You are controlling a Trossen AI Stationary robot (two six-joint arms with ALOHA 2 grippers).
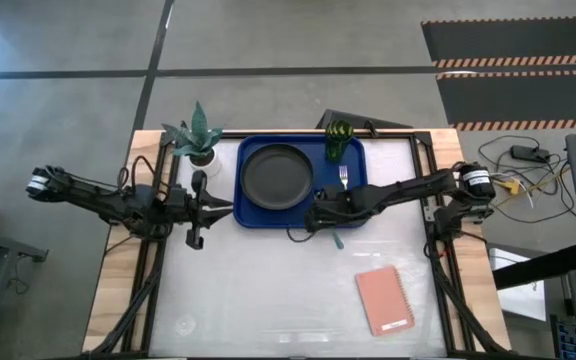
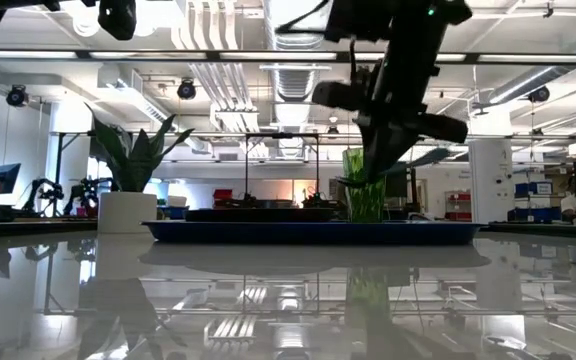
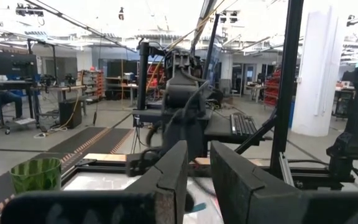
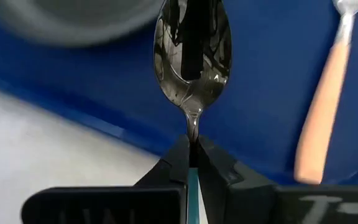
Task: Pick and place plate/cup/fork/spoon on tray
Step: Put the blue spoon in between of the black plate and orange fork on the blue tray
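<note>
Right end effector (image 4: pixel 192 163) pinches spoon (image 4: pixel 192 56) neck; blue handle mostly hidden. Left end effector (image 3: pixel 197 180) narrowly parted, empty.

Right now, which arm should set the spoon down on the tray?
Right. The right gripper is shut on the spoon, already over the tray beside the fork. The left gripper is off the tray.

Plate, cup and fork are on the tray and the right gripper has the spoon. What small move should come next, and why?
Probably carry the spoon a little farther in over the tray, then lower and release. The right gripper is shut on its handle, with the bowl over the blue floor between the plate and the fork, near the rim.
</note>
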